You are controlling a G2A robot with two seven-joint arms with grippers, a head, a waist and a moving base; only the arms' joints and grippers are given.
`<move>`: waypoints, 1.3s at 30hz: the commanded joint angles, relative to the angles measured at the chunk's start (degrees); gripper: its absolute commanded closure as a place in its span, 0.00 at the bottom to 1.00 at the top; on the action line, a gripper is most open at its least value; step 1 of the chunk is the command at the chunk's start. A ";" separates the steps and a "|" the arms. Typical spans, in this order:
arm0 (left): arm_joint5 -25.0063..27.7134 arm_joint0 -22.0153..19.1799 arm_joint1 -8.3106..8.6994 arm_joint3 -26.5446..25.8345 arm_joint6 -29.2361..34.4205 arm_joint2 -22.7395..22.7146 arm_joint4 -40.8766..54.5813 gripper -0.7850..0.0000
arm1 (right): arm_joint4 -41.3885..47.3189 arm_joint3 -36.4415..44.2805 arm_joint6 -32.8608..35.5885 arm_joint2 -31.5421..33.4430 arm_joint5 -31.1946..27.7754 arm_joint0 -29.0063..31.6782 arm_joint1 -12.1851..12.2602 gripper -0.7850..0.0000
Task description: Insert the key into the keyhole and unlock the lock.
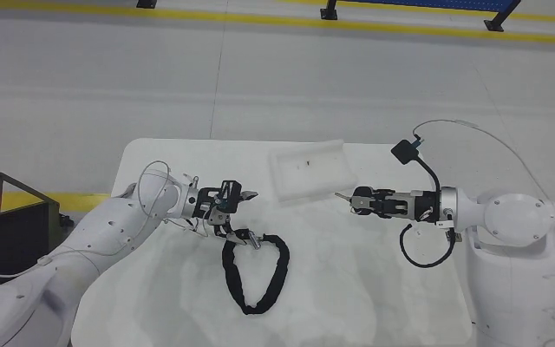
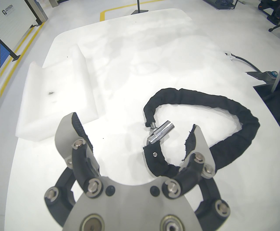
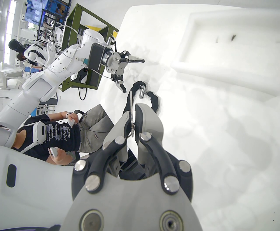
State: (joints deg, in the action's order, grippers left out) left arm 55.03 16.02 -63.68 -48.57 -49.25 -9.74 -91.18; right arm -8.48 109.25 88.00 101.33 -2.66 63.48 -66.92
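Key (image 3: 131, 98) clamped in right fingers (image 3: 151, 122), blade pointing toward lock cylinder (image 2: 160, 132), well apart | left fingers (image 2: 65, 129) spread wide, nearer, just beside cylinder

Print log, positions given relative to the table (image 2: 153, 65).

1. A white perforated panel (image 2: 19, 19) stands on the floor past one far corner of the table. It carries a small dark round logo with one line of capital lettering beside it. We record this as a maker's mark and do not transcribe it.
2. A screen (image 3: 36, 9) hangs in the room well beyond the table. Any characters on it are too small for us to make out.

We find no numerals legible.
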 commanded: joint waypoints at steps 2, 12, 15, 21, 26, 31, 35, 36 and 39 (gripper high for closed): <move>0.00 0.00 0.00 0.00 0.00 0.00 -0.01 0.00 | 0.00 0.00 0.00 0.00 0.00 0.00 0.00 1.00; 1.71 0.78 0.02 -1.56 1.82 -0.01 -1.97 0.00 | 0.00 0.00 0.00 0.00 0.00 0.00 0.00 1.00; 0.93 0.74 0.20 -2.21 0.94 0.00 -6.72 0.00 | 0.00 0.00 0.00 0.00 0.00 0.00 0.00 1.00; -0.19 0.44 0.12 -2.64 -0.18 0.00 -15.91 0.00 | 0.00 0.00 0.00 0.00 0.00 0.00 0.00 1.00; -5.06 1.45 -0.86 -1.25 -5.06 0.00 -23.23 0.00 | 0.00 0.00 0.00 0.00 0.00 0.00 0.00 1.00; -6.08 2.31 -2.68 1.48 -6.08 0.00 -21.36 0.00 | 0.00 0.00 0.00 0.00 0.00 0.00 0.00 1.00; -5.93 2.33 -4.07 1.97 -5.93 0.00 -22.21 0.00 | 0.00 0.00 0.00 0.00 0.00 0.00 0.00 1.00; -5.97 2.24 -4.37 2.15 -5.97 0.00 -22.88 0.00 | 0.00 0.00 0.00 0.00 0.00 0.00 0.00 1.00; -6.21 2.10 -5.16 3.14 -6.21 0.00 -24.24 0.00 | 0.00 0.00 0.00 0.00 0.00 0.00 0.00 1.00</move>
State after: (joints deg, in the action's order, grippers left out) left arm 48.94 18.17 -68.58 -45.90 -55.34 -9.74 -115.05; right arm -8.48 109.25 88.00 101.33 -2.66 63.48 -66.92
